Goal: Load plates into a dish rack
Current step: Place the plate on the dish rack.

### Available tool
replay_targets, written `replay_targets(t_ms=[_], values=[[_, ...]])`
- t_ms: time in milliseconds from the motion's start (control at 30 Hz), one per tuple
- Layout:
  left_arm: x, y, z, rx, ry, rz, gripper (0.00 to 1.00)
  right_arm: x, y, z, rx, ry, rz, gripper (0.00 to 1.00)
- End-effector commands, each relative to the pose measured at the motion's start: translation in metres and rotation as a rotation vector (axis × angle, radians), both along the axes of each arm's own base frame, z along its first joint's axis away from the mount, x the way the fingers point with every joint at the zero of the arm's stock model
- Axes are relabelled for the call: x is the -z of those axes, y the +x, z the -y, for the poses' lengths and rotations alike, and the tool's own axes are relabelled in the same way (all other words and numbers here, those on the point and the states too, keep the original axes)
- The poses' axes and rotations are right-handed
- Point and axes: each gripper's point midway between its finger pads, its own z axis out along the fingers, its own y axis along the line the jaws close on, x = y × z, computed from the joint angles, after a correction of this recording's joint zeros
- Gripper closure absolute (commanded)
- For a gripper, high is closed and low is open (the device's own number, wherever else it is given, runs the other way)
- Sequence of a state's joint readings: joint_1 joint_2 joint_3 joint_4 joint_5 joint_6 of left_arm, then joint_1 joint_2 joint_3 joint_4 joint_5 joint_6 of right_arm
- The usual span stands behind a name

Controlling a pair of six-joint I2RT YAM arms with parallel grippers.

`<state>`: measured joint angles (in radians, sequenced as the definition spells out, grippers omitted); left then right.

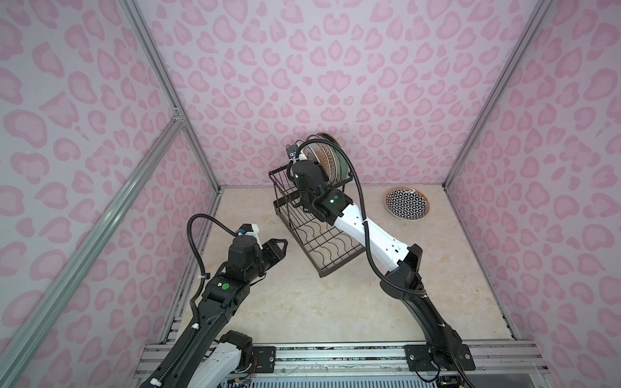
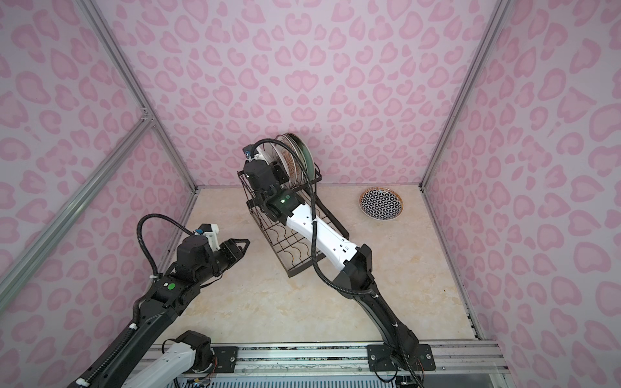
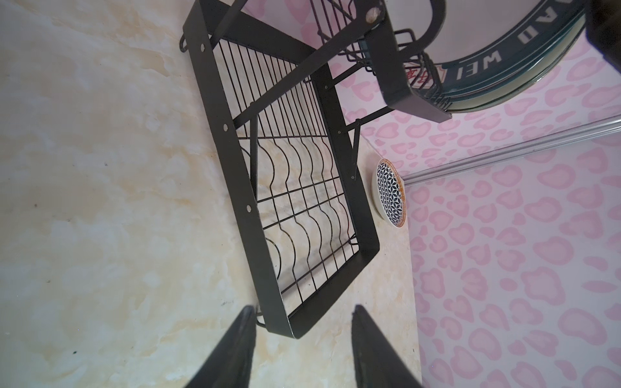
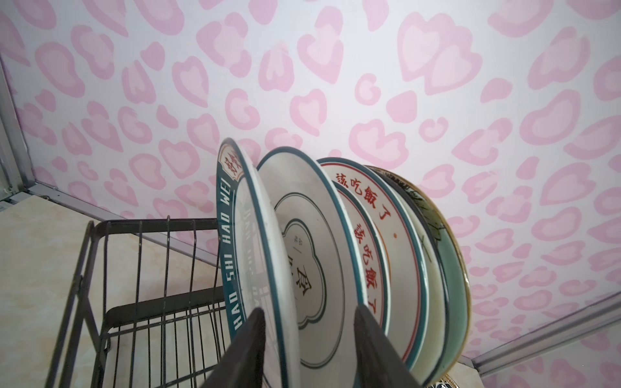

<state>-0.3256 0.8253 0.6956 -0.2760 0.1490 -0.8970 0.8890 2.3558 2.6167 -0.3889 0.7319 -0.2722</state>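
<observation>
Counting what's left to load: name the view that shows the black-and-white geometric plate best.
Both top views: the geometric plate lies flat on the table, its whole patterned face visible. The left wrist view shows it small and nearly edge-on; the right wrist view catches only a sliver.

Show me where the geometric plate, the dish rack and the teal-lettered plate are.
geometric plate (image 1: 406, 203): in a top view, patterned centre.
dish rack (image 3: 237, 168): left wrist view, lower tray's frame bar.
teal-lettered plate (image 4: 229, 255): right wrist view, lettered rim.

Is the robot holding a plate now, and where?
Nothing looks held. The right gripper has its fingers apart around the rims of the racked plates, not pinching; the left gripper is open and empty.
</observation>
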Motion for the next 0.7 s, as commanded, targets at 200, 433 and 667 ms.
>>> replay_targets(t_ms=[200, 433, 667], values=[[-0.013, 0.0, -0.003, -0.002, 0.021, 0.03, 0.49, -0.057, -0.041, 0.01, -0.12, 0.132, 0.026, 0.55], [-0.024, 0.005, -0.004, -0.001, 0.046, 0.054, 0.48, -0.098, -0.078, 0.053, -0.2, 0.232, 0.036, 0.5], [-0.03, 0.016, 0.008, 0.032, 0.023, 0.068, 0.48, -0.093, -0.09, 0.152, -0.153, 0.389, -0.003, 0.48]])
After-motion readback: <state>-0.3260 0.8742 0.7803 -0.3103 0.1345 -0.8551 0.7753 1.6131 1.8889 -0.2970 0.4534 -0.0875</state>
